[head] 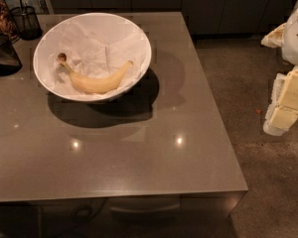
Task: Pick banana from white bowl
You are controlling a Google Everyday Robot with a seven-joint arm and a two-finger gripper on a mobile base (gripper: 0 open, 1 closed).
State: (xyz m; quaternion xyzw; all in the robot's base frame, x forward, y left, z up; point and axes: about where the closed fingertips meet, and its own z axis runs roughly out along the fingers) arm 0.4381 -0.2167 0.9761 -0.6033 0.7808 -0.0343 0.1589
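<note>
A pale-yellow banana (pixel 97 81) lies curved along the near inside wall of the white bowl (pixel 141 43), its dark brown stem end pointing left. The bowl is lined with crumpled white paper and stands on the back left part of a grey-brown table (pixel 154 148). My gripper (pixel 287 104) is at the far right edge of the view, off the table and over the floor, well to the right of the bowl and holding nothing. Part of the white arm shows above it.
A dark wire-mesh cup (pixel 25 22) stands at the back left, with a dark container (pixel 1 54) just left of the bowl. The table's right edge runs down to a near corner at the lower right. Speckled floor lies to the right.
</note>
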